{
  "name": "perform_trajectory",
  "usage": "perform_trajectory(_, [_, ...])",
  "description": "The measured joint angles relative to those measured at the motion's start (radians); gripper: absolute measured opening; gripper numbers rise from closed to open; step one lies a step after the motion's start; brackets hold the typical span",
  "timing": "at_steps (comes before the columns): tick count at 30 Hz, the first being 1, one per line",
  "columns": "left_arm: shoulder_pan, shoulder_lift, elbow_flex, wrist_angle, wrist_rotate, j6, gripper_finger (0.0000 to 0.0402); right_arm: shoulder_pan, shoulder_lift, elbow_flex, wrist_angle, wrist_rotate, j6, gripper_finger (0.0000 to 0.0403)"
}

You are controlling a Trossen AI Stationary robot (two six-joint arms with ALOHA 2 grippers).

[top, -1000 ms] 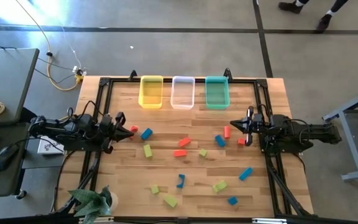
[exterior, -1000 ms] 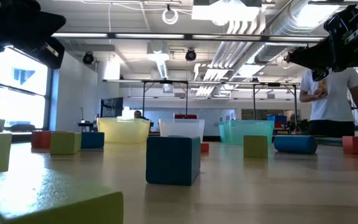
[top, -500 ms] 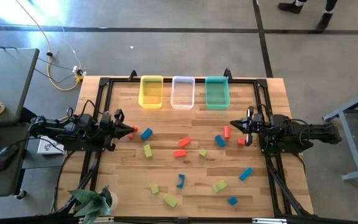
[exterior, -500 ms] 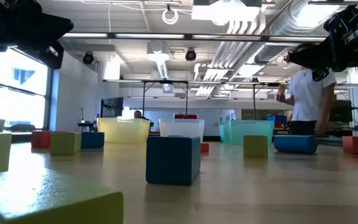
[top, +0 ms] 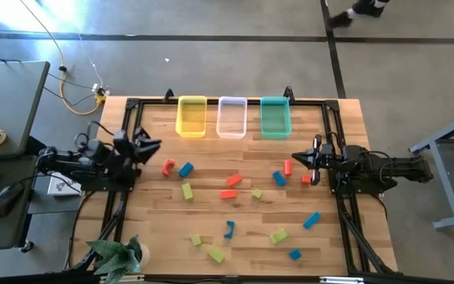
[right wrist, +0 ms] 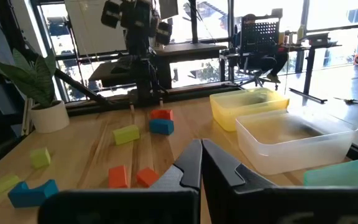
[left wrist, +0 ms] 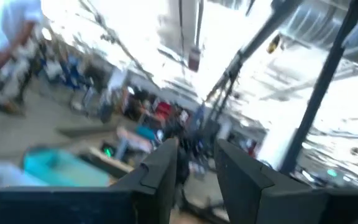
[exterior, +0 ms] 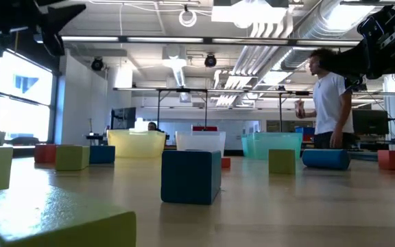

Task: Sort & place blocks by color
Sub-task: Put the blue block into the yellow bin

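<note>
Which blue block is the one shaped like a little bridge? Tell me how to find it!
Start at the clear bin in the middle of the table's far edge and go straight down toward the near edge. The blue arch block lies there, between small yellow-green blocks. It has a notch cut into it.

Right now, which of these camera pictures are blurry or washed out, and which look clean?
Left wrist view: smeared by motion blur, with the bright ceiling blown out behind the left hand. Low view: the nearest yellow-green block is out of focus and overhead lights glare. High view: even light, sharp blocks. Right wrist view: clear, with bright windows behind the yellow bin.
</note>
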Motion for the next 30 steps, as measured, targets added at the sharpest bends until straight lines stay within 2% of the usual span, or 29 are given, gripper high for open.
perform_trajectory(4, [0.000, 0.066, 0.125, -0.078, -0.071, 0.083, 0.0102, 0.000, 0.000, 0.000, 0.000, 0.000, 0.000, 0.0000])
perform_trajectory(10, [0.000, 0.256, 0.349, -0.362, -0.197, 0.105, 0.0102, 0.000, 0.000, 0.000, 0.000, 0.000, 0.000, 0.0000])
perform_trajectory(20, [0.000, 0.621, 0.747, -0.848, -0.254, 0.040, 0.0102, 0.000, 0.000, 0.000, 0.000, 0.000, 0.000, 0.0000])
perform_trajectory(25, [0.000, 0.757, 0.837, -1.009, -0.254, -0.036, 0.0102, 0.000, 0.000, 0.000, 0.000, 0.000, 0.000, 0.0000])
perform_trajectory(30, [0.007, 0.828, 0.840, -1.016, -0.217, -0.063, 0.0104, 0.000, 0.000, 0.000, 0.000, 0.000, 0.000, 0.0000])
